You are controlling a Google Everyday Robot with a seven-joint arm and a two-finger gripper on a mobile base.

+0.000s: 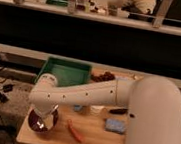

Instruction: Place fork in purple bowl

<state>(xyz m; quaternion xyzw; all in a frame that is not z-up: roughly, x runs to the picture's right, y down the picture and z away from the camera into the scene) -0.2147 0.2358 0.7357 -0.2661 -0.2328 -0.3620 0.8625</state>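
Observation:
The purple bowl [43, 122] sits at the front left corner of the wooden table [95, 138], dark maroon with a glossy inside. My white arm reaches across from the right, and its wrist hangs right over the bowl. The gripper [40, 119] points down into the bowl, mostly hidden by the wrist. The fork is not visible as a separate thing; something shiny glints inside the bowl under the gripper.
A green tray [66, 73] lies at the back left. A red-orange object [74, 131] lies right of the bowl. A blue sponge [114, 125], a dark item [117, 111], a white cup [96, 110] and brown food [102, 77] are further right.

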